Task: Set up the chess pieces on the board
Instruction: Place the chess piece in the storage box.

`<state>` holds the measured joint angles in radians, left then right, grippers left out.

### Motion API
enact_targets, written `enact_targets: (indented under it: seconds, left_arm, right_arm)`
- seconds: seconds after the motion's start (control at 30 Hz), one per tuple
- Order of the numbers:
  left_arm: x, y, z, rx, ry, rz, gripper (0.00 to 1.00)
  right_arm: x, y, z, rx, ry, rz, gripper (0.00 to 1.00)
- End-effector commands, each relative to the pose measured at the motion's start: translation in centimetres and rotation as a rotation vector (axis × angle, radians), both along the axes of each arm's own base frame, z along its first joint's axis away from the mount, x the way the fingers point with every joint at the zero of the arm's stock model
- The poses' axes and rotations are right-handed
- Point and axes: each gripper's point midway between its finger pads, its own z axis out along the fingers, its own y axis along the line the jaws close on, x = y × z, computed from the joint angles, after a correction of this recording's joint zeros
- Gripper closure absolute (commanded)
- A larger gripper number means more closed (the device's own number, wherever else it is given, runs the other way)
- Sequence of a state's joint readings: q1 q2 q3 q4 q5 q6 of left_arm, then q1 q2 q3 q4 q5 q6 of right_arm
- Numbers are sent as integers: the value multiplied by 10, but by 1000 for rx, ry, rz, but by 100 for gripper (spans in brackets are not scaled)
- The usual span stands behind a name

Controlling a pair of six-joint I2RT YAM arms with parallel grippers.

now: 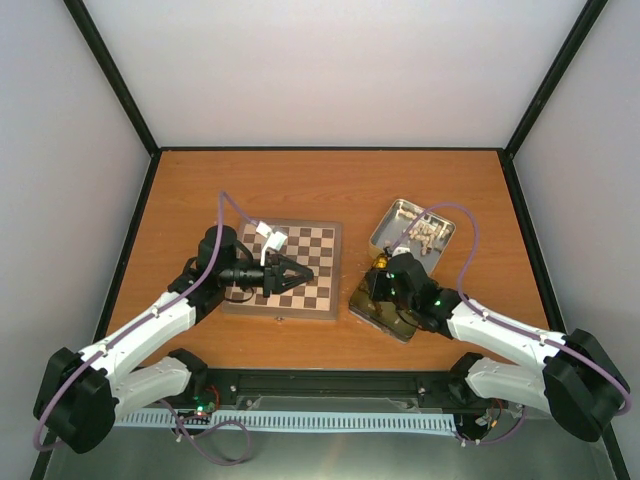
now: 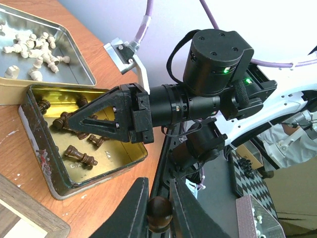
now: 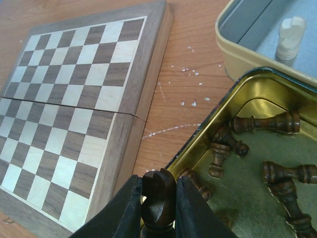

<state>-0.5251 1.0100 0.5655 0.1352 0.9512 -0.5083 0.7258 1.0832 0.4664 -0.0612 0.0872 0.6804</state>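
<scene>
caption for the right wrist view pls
Right gripper clamps a dark chess piece at the gold-lined tin, chessboard alongside.

— What's the left hand (image 2: 159,207) holding, this side of the gold tin (image 2: 111,167)?
— One dark piece (image 2: 159,219), pinched. The right hand (image 2: 74,123) is above that tin, over dark pieces (image 2: 79,154); cream pieces (image 2: 34,49) lie beyond it.

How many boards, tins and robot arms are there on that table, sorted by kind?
Chessboard: 1
Tins: 2, gold-lined tin and silver tin
Robot arms: 2, left arm and right arm
Total: 5
</scene>
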Motion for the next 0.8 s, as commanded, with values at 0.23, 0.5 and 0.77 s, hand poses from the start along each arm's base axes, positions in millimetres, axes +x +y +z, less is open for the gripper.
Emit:
enact_targets:
  seconds: [0.23,0.5,0.77]
  left_arm:
    - [3,-5,23,-40,-80,-10,94]
    - [1,-5,32,-53,-117,-29,94]
    - [33,5,21,42,-131,183,95]
  right_arm:
    - [7,1,8,5,-41,-2,83]
    - [2,-26,-28,-105,49,-116,83]
    - [6,-16,-22,-89,24,-69,83]
